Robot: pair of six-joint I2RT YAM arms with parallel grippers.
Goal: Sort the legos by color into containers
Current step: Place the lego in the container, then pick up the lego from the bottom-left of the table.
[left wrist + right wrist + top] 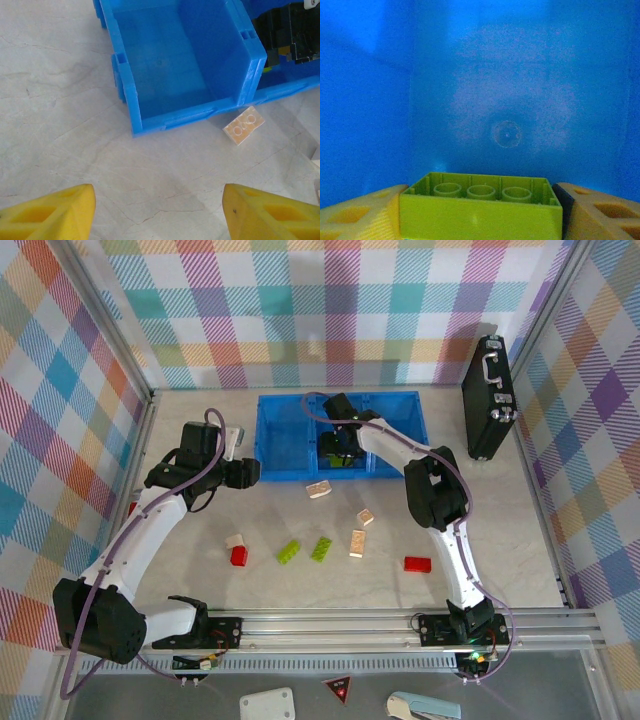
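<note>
Lime brick (480, 212) between right fingers (360, 215), grip unclear.

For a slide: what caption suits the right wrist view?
Lime green brick, hollow underside showing, between fingers of the right gripper inside the blue bin.

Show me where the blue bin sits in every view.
Top external: blue bin at far centre, right claw inside its middle compartment.
Left wrist: bin in upper half, left compartment empty.
Right wrist: bin walls behind the green lego.
Shared landmark: tan lego beside its front wall, top and left wrist views.
</note>
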